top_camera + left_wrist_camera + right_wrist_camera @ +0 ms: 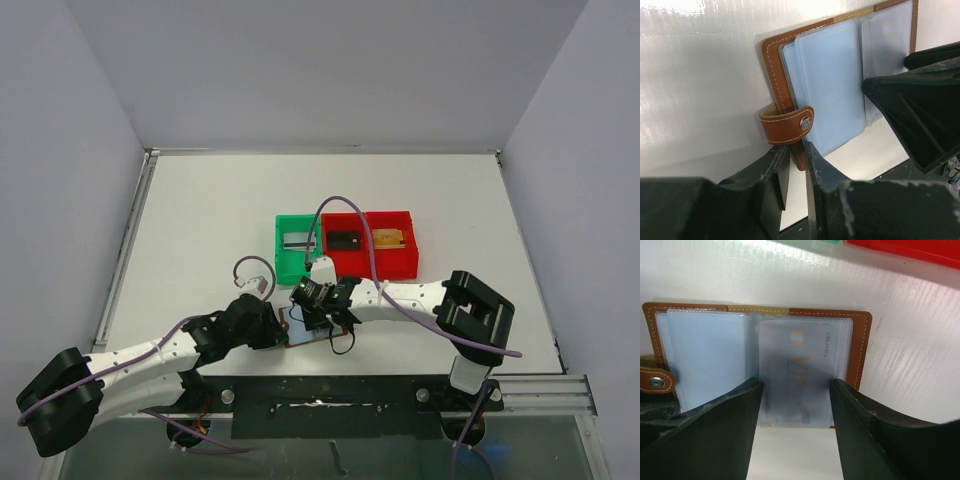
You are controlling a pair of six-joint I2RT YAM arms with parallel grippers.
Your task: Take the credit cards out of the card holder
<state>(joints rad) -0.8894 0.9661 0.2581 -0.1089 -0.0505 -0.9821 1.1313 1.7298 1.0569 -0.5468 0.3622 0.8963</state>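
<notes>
The brown card holder (306, 326) lies open on the table between both grippers. In the right wrist view it (860, 350) shows a pale blue card (705, 355) in the left sleeve and a grey-white card (800, 365) printed "VIP" in the right clear sleeve. My right gripper (796, 385) is open, its fingers either side of the grey-white card's near end. My left gripper (797, 150) is shut on the holder's brown edge just below the snap strap (787, 125). The pale blue card (832, 85) and the right gripper's fingers (920, 115) show in the left wrist view.
A green bin (284, 262) and a red bin with two compartments (405, 265) stand just behind the holder, each with flat items inside. The red bin's edge (910, 247) is close beyond the holder. The table's front rail runs below the arms.
</notes>
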